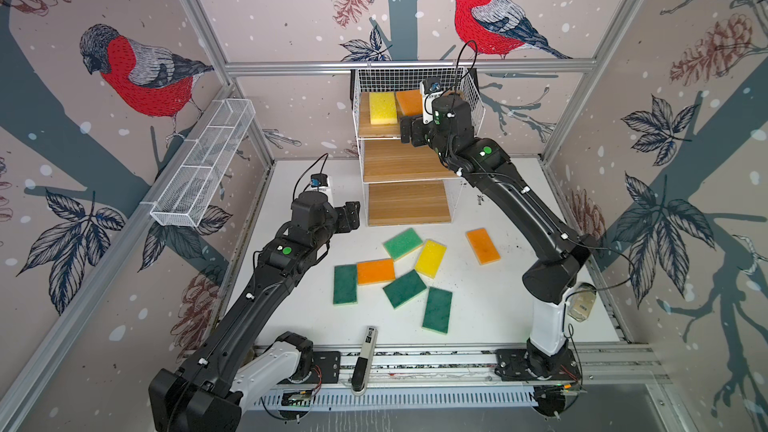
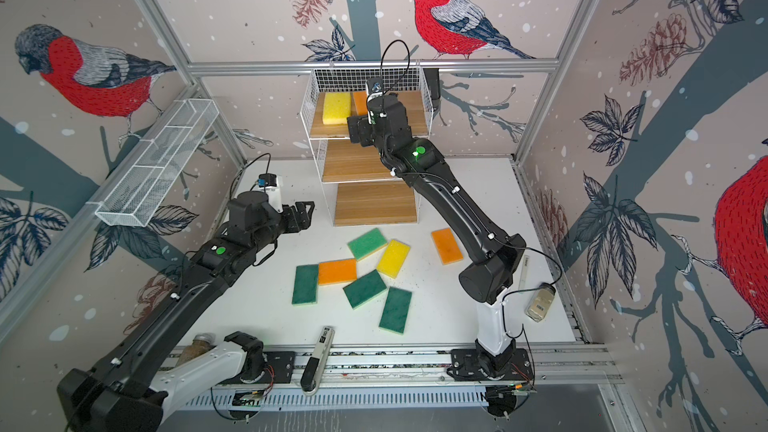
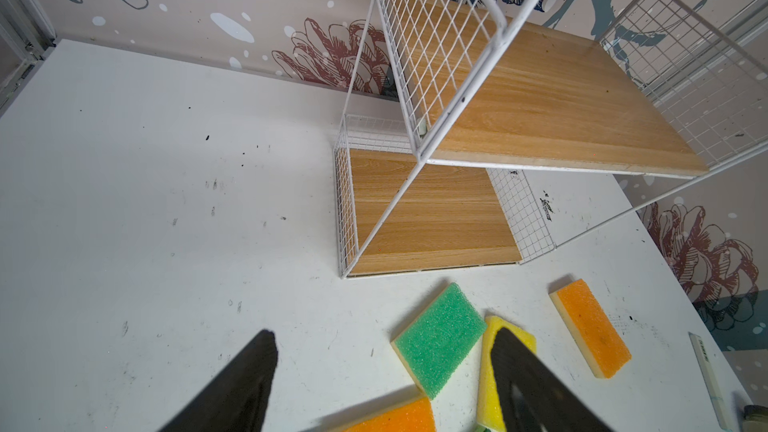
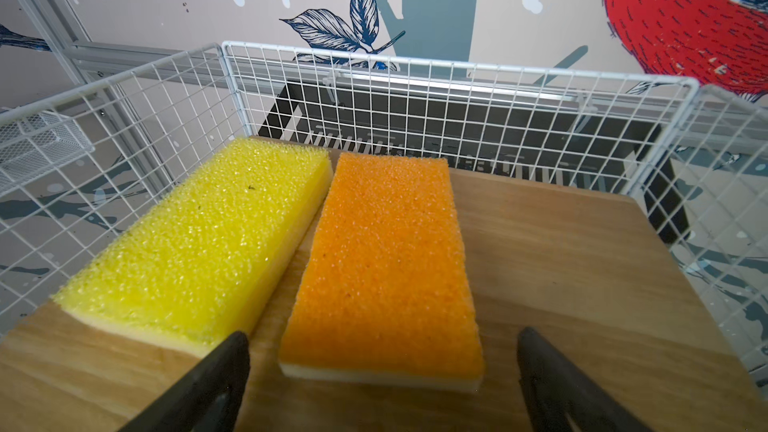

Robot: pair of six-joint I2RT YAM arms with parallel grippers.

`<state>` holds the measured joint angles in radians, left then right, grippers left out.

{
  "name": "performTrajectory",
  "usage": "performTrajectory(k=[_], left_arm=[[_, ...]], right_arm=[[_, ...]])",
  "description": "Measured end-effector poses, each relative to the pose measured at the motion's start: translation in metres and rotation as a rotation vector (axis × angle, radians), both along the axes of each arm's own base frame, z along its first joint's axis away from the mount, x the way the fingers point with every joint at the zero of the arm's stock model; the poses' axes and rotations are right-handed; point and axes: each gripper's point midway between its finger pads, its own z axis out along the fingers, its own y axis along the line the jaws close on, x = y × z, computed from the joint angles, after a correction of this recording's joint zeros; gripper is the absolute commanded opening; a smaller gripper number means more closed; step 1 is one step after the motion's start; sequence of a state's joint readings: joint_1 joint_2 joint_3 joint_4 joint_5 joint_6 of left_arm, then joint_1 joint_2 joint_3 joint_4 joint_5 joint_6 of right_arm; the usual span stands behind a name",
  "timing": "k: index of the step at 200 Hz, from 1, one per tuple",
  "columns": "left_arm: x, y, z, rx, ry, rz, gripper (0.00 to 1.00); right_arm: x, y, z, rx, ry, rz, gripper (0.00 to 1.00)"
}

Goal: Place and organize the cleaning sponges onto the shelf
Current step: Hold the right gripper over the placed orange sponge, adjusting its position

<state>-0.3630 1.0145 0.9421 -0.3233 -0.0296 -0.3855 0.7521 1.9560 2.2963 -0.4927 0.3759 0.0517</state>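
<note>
Right wrist view, orange sponge (image 4: 382, 268) whole beside yellow sponge (image 4: 199, 243), half hidden in top views, both jaws spread, empty

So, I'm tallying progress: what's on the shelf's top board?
A yellow sponge and an orange sponge lie side by side on the top board. In both top views the right arm covers part of it.

Top board (image 4: 582, 284) beside orange sponge (image 4: 386, 268) lies bare; wire-grid walls (image 4: 415, 93) block three sides.
</note>
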Motion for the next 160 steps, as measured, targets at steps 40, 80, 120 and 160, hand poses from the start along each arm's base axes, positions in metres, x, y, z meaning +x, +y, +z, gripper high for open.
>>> performTrajectory(k=[40, 80, 120, 160], left_arm=[[0.002, -0.001, -0.004, 0.004, 0.011, 0.0, 0.82], [0.003, -0.002, -0.005, 0.006, 0.016, -0.001, 0.81], [0.004, -0.002, -0.005, 0.006, 0.017, -0.001, 0.82], [0.004, -0.002, -0.005, 0.006, 0.016, -0.001, 0.81]], right_arm=[[0.008, 0.003, 0.001, -0.005, -0.027, -0.008, 0.99], [0.014, 0.005, 0.001, -0.001, -0.038, -0.013, 0.95], [0.016, 0.007, 0.002, 0.005, -0.046, -0.014, 0.81], [0.016, 0.006, 0.002, 0.007, -0.047, -0.023, 0.77]])
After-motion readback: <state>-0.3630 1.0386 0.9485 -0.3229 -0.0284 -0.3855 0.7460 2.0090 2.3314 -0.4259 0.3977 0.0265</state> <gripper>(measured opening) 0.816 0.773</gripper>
